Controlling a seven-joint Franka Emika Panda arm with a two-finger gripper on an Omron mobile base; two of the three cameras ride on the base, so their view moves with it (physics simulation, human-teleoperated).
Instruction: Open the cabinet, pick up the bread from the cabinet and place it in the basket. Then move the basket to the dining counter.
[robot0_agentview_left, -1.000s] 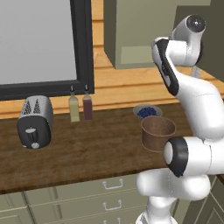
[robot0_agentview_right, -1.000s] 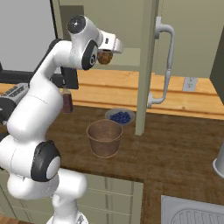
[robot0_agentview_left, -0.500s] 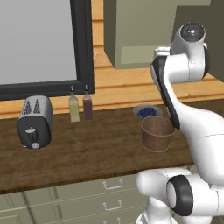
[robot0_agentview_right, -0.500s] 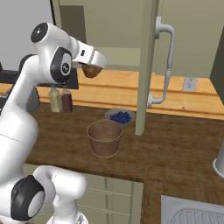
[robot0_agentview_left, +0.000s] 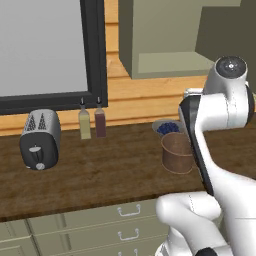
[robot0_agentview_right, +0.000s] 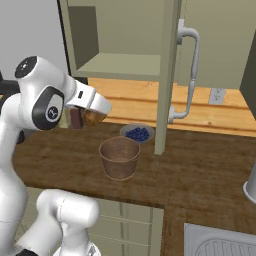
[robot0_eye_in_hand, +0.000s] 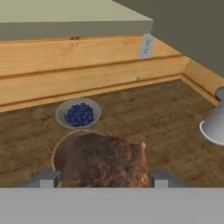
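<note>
We see the gripper clamping the bread above the basket; cabinet door open.

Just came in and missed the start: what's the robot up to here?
The gripper holds the bread and hangs over the worktop, just above and left of the basket in the right base view. The cabinet door stands open. The bread isn't in the basket yet; a bowl of berries sits behind it.
</note>
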